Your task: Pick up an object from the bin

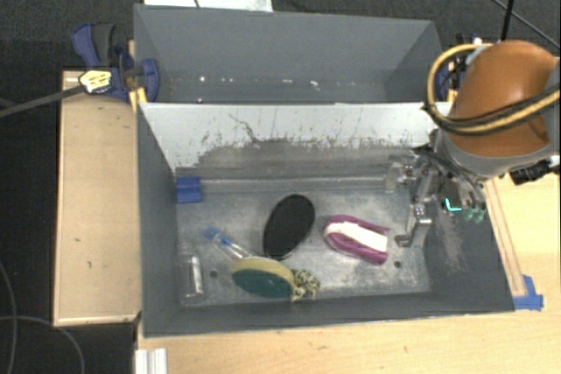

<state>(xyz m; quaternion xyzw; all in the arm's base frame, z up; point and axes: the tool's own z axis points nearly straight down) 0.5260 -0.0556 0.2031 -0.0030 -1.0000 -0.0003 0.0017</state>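
Black oval pad (289,224) ctr; green-topped disc (261,280) in front; clear tube (226,246) just L of disc; blue block (188,189) back-L.

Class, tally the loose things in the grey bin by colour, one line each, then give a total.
Black: 1, oval
Purple and white: 1, piece
Green and tan: 1, disc
Clear: 2, tube and vial
Speckled: 1, lump
Blue: 1, block
Total: 7

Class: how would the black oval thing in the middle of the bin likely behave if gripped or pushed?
The black oval thing looks smooth and rounded, so it may slip from a pinch. It seems to lie flat on the bin floor, so a push would probably slide it, not roll it.
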